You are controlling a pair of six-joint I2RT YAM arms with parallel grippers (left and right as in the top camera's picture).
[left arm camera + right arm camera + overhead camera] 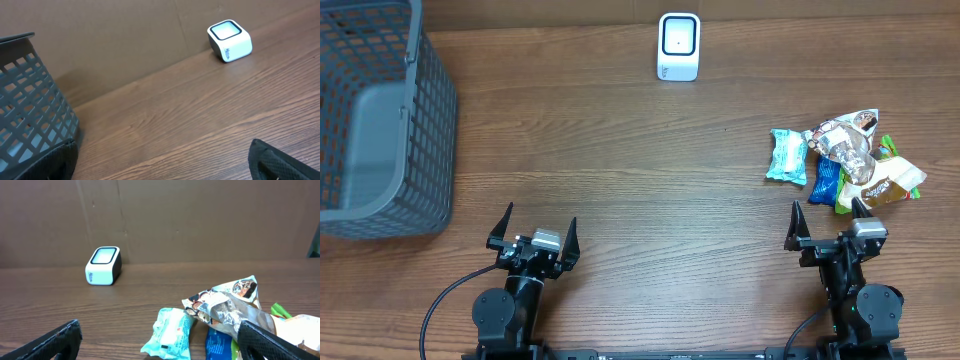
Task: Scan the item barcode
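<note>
A white barcode scanner (678, 46) with a dark-rimmed pale window stands at the table's far edge; it shows too as the scanner (229, 40) and the scanner (103, 266). A pile of snack packets lies at the right: a teal packet (788, 156), a silver printed bag (847, 141), a blue packet (827, 184) and a green-and-tan packet (888, 182). My right gripper (827, 228) is open, just in front of the pile, with the teal packet (169, 333) between and beyond its fingers. At the near left, my left gripper (532, 233) is open over bare wood.
A grey mesh basket (380, 130) stands at the left edge of the table, its wall close to my left fingertip (55, 162). A brown wall backs the table behind the scanner.
</note>
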